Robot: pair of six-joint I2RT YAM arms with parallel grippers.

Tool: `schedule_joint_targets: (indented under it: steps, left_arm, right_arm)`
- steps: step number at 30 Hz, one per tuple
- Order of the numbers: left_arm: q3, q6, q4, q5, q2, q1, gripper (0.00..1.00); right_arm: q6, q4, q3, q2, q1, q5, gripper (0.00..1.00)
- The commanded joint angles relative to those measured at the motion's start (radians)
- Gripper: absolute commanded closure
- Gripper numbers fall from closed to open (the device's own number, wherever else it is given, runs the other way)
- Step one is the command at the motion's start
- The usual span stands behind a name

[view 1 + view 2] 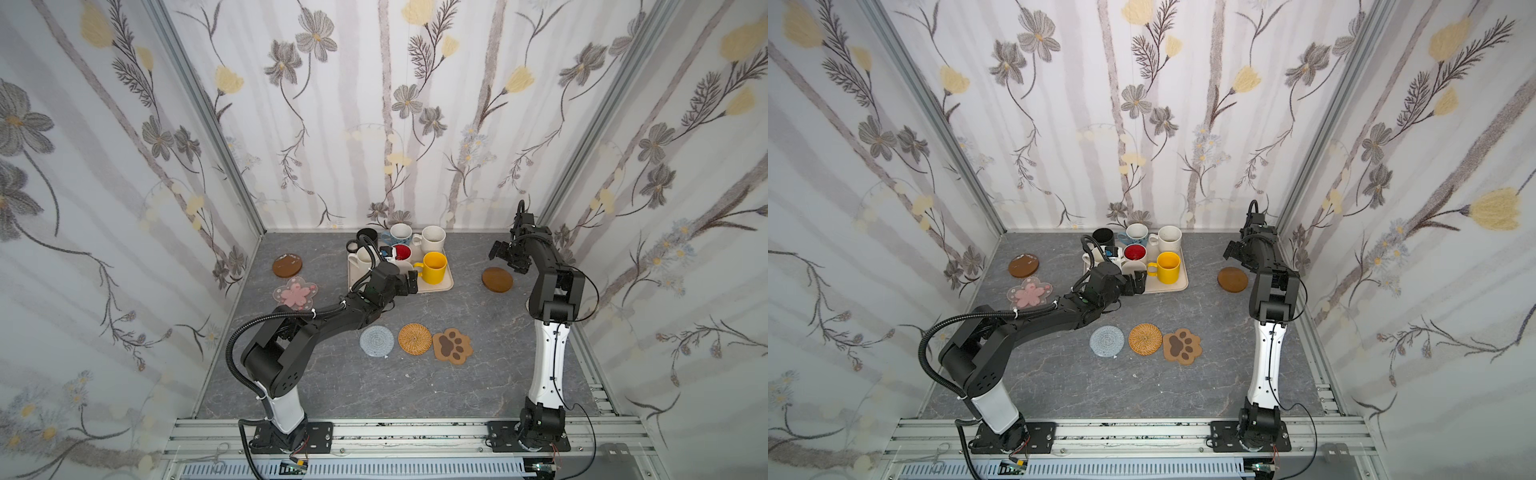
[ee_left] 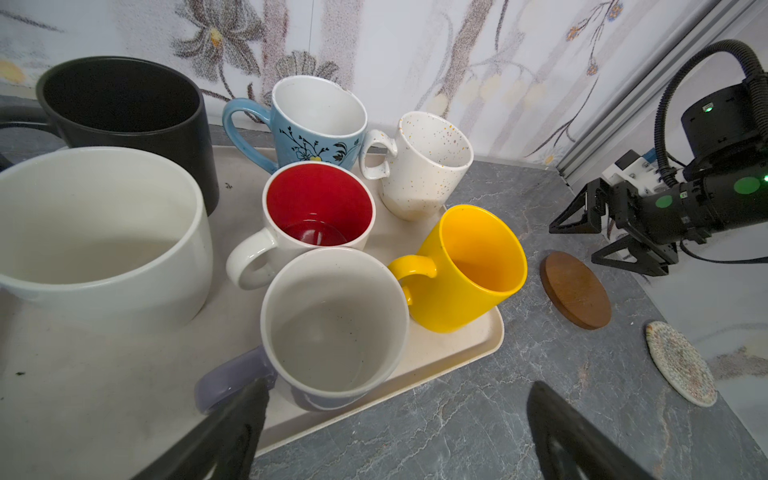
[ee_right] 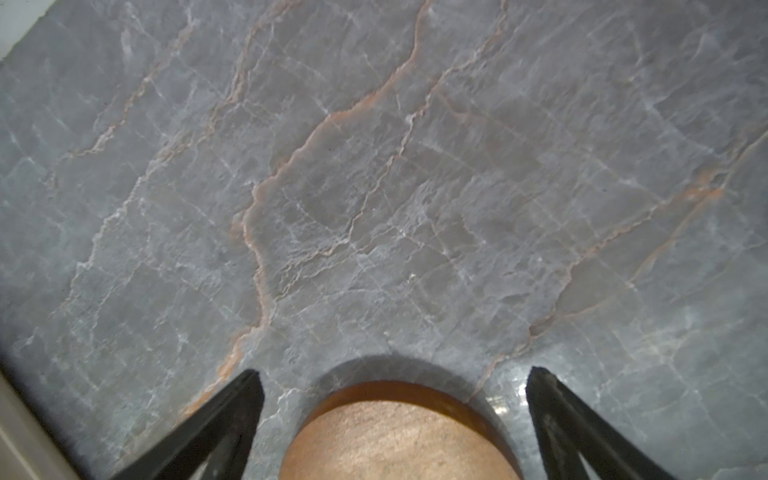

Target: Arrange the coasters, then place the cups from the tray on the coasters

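One tray, seven mugs, seven coasters: two wooden discs, one pink blossom, one crochet round, one rattan round, one paw, one white woven round

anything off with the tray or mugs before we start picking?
Minor only. The blue floral mug seems to have a small chip in its rim, on the side toward the speckled mug. A few dark specks lie on the tray. Every mug stands upright; nothing spilled.
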Motion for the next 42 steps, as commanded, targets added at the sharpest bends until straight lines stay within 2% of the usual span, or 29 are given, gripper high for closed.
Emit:
schedule_joint_targets:
  steps: [1,10,27,32,36,42]
  left_arm:
    - [0.003,0.003,0.011,0.000,0.004,0.003,0.00]
    - [0.003,-0.005,0.011,0.005,0.004,0.003,0.00]
    - [-0.009,-0.019,0.011,0.007,-0.008,0.003,0.00]
    - [-0.012,-0.023,0.012,0.009,-0.008,0.003,0.00]
    - [-0.012,-0.029,0.014,0.011,-0.004,0.004,0.00]
    - [-0.024,-0.035,0.020,0.000,-0.008,0.003,0.00]
  right_arm:
    - [-0.005,0.005,0.010,0.018,0.011,0.042,0.00]
    - [-0.033,-0.060,-0.024,0.026,0.049,0.074,0.00]
    - [-0.055,0.129,-0.526,-0.226,0.073,0.040,0.00]
    - [-0.055,0.208,-0.684,-0.309,0.077,-0.009,0.00]
    - [-0.051,0.244,-0.749,-0.379,0.086,0.003,0.00]
    - [-0.085,0.188,-0.771,-0.412,0.089,-0.031,0.00]
